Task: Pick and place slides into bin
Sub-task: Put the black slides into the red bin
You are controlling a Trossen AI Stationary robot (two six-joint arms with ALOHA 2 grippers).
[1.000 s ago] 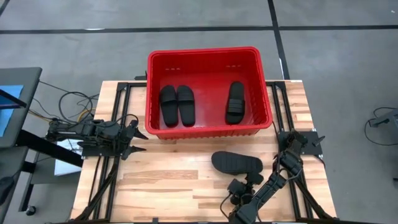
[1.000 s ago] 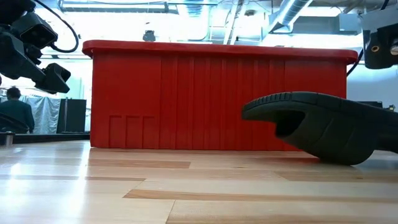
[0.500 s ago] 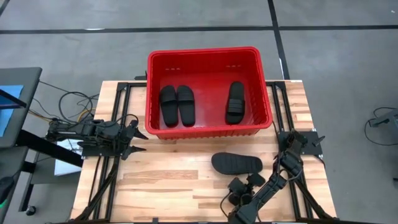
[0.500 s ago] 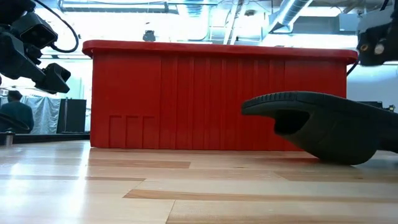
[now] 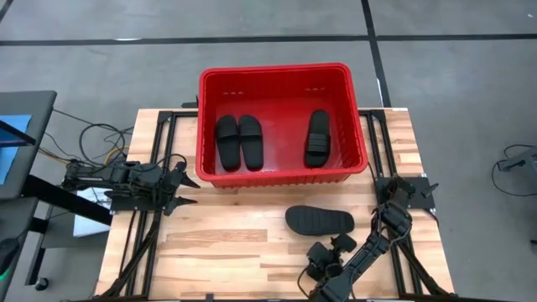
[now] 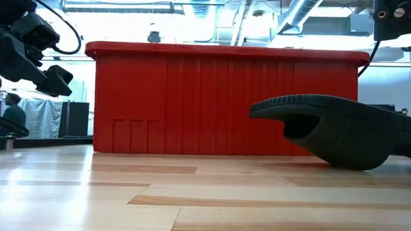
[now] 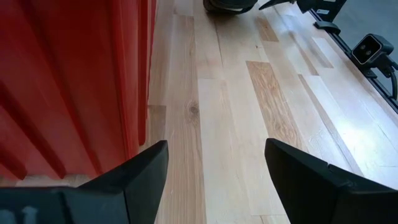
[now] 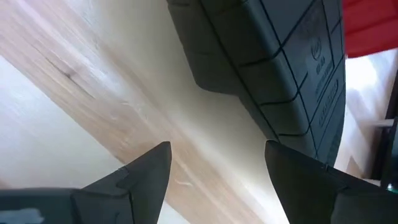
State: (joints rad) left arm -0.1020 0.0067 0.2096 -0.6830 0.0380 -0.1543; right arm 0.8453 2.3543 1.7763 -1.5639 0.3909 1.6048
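Note:
Three black slides lie in the red bin [image 5: 206, 126]: a pair [image 5: 239, 141] side by side at its left and one [image 5: 317, 138] at its right. A fourth slide [image 5: 319, 221] lies sole-up on the wooden table in front of the bin, lengthwise left to right; it also shows in the low view [image 6: 334, 131]. My right gripper [image 5: 342, 243] hangs open just near-right of this slide, and its wrist view [image 8: 217, 149] looks at the slide's grooved sole [image 8: 273, 62] without touching it. My left gripper [image 5: 186, 190] waits open beside the bin's near-left corner.
The bin's ribbed front wall [image 6: 225, 102] stands right behind the loose slide. Black frame rails [image 5: 138, 226] run along the table's left and right sides. Bare wood [image 5: 226, 243] lies between the two grippers. A person [image 6: 13, 119] stands in the room beyond.
My right gripper has gone up a little beside the loose slide, staying open. The slide has stayed where it was.

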